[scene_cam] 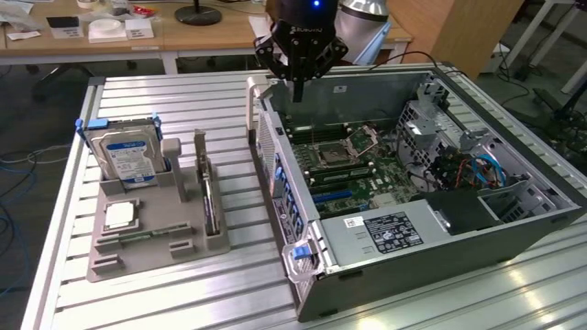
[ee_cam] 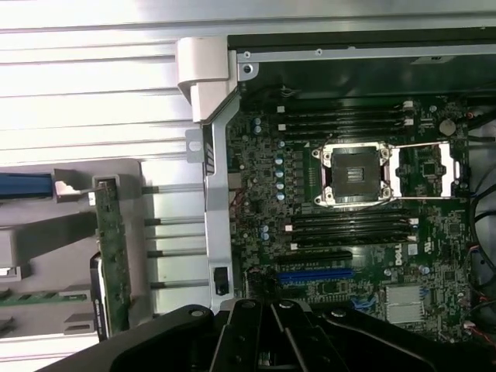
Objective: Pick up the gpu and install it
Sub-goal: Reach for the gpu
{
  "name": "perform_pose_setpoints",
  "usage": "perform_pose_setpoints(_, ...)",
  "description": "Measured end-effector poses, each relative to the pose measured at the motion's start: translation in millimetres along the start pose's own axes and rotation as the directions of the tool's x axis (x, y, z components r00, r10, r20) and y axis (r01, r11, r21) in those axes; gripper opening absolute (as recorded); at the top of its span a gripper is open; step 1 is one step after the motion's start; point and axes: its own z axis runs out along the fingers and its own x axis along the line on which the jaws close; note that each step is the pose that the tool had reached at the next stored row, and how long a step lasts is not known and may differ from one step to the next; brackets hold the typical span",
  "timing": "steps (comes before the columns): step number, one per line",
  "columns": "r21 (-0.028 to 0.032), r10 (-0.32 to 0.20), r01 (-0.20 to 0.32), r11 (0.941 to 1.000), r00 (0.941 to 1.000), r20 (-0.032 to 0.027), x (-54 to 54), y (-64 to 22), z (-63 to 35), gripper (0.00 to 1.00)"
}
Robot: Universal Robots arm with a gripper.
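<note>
One gpu stands edgewise in holder

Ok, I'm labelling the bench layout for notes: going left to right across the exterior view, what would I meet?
In order: hard drive → gpu, standing on edge → empty CPU socket on the motherboard inside the open case → blue cables.

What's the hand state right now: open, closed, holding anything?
Hand: closed, holding nothing, above the open computer case. The gpu stands on edge in the grey holder.
</note>
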Motion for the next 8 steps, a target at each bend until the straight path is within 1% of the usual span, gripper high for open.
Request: perform_pose_setpoints(8, 0.0000, 0.000, 0.000, 1.0000, 1.0000, 0.0000, 9.0, -0.7, -0.2, 0.11)
